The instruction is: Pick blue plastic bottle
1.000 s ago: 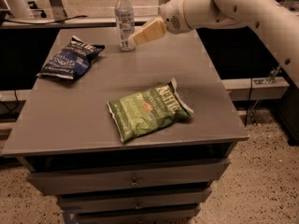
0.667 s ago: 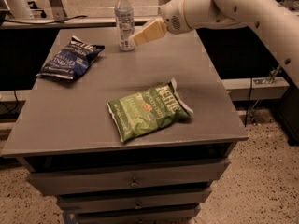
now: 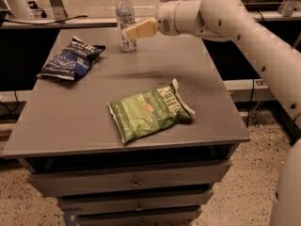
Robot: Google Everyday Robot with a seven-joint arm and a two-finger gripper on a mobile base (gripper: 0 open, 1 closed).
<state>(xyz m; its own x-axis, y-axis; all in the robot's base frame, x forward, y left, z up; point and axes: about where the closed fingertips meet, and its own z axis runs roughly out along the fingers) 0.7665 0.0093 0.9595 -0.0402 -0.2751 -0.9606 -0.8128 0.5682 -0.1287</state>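
The blue plastic bottle (image 3: 124, 14) is a small clear bottle with a white cap and a pale label. It stands upright at the far edge of the grey table (image 3: 84, 112). My gripper (image 3: 128, 33) reaches in from the right on the white arm (image 3: 225, 13). Its tan tip is at the bottle's lower half and overlaps it in the camera view. I cannot tell whether it touches the bottle. The bottle stands on the table.
A dark blue chip bag (image 3: 70, 58) lies at the far left of the table. A green chip bag (image 3: 150, 109) lies near the front middle. Drawers (image 3: 131, 182) sit under the tabletop. A dark counter edge runs behind the table.
My gripper has moved left towards the bottle, and its tip now overlaps the bottle's lower part. The bottle and both bags have not moved.
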